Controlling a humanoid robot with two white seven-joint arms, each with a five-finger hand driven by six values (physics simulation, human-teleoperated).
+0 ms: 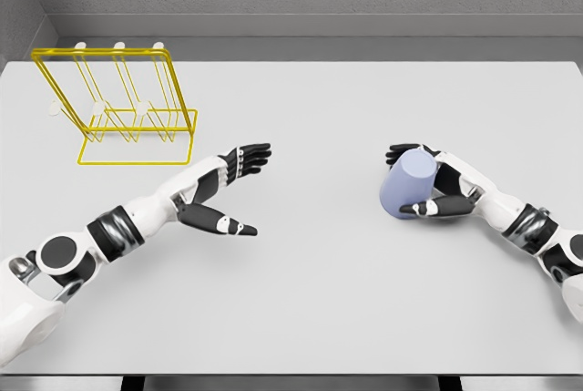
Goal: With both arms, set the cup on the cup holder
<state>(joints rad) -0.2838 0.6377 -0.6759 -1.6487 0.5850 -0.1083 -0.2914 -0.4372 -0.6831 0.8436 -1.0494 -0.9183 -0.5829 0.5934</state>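
A pale blue cup (408, 185) lies tilted on the table's right side, its closed end up and away from me. My right hand (428, 181) wraps around it, fingers behind and thumb in front near the rim. The yellow wire cup holder (118, 108) with white-tipped pegs stands at the far left of the table. My left hand (239, 186) is open over the table's left middle, fingers stretched toward the right and thumb pointing down-right, holding nothing. It is well clear of the holder and of the cup.
The white table (319, 291) ends at a grey wall at the back. Its front edge runs along the bottom of the view.
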